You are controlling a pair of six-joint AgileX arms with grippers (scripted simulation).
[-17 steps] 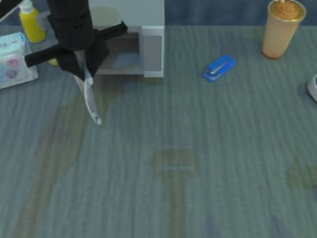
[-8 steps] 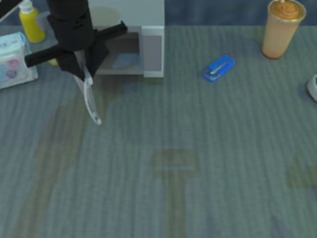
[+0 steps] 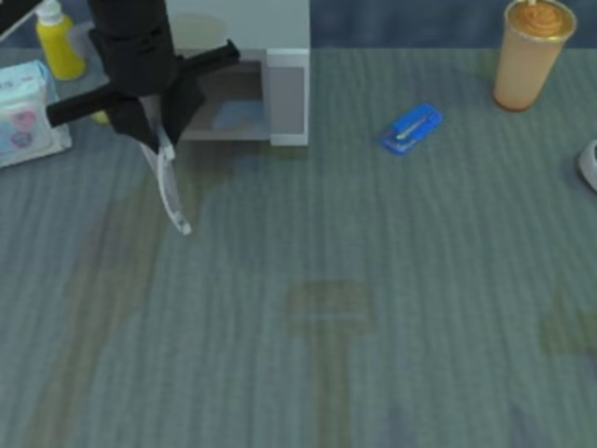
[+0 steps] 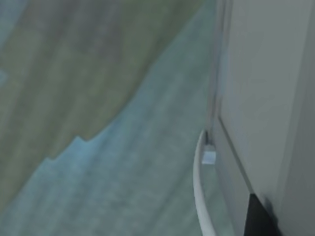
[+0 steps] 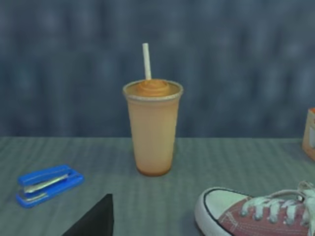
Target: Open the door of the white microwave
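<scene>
The white microwave [image 3: 261, 23] is set at the far left of the table [image 3: 373, 327], its front facing the near side. The door [image 3: 173, 191] is found open: it is seen edge-on from above, standing out from the left side of the oven's mouth. Its long axis runs from far to near and leans slightly to the right. The dark cavity is exposed beside it.

The left gripper [image 3: 154, 126] is held directly over the far end of the door, close to the oven's left front corner. From there the free end of the door lies toward the near side. In the left wrist view the door's flat face is seen close up, with the pale handle [image 4: 198, 196] curving off its edge. Whether this gripper is open or closed on the door cannot be told.

The left arm is by far the nearer to the door. The right arm is parked out of the top view, past the table's right side. Any further swing is judged to be a matter for the left arm alone.

One microwave, one door and one handle are counted. One yellow bottle [image 3: 58, 47], one white-blue packet [image 3: 23, 112], one blue stapler [image 3: 411, 128], one orange cup [image 3: 532, 56] with a straw, and one shoe [image 5: 256, 211] are also counted.
</scene>
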